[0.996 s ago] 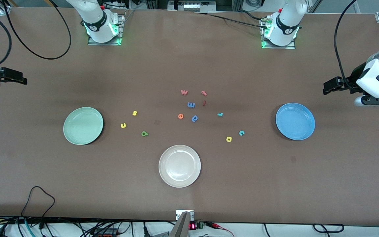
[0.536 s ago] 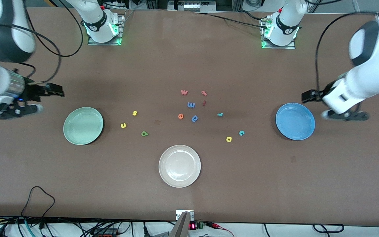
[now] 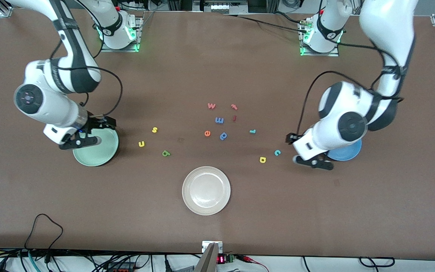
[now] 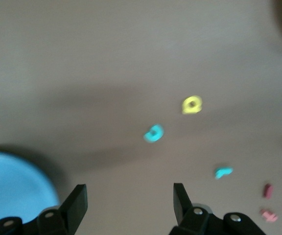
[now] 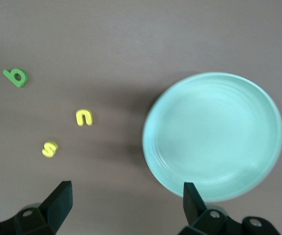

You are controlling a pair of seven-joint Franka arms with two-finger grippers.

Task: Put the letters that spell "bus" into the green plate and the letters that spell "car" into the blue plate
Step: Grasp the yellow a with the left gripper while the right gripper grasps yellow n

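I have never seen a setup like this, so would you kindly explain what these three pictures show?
Two white robot arms stand at a brown table. The big picture looks down from across the table; the other two come from cameras on each arm's wrist. The left hand, fingers apart, hangs over the table beside the blue plate, near the teal c and yellow a. The right hand, open, hangs at the green plate, near the yellow u, yellow s and green b. More foam letters and an off-white plate lie mid-table. Nothing is held.
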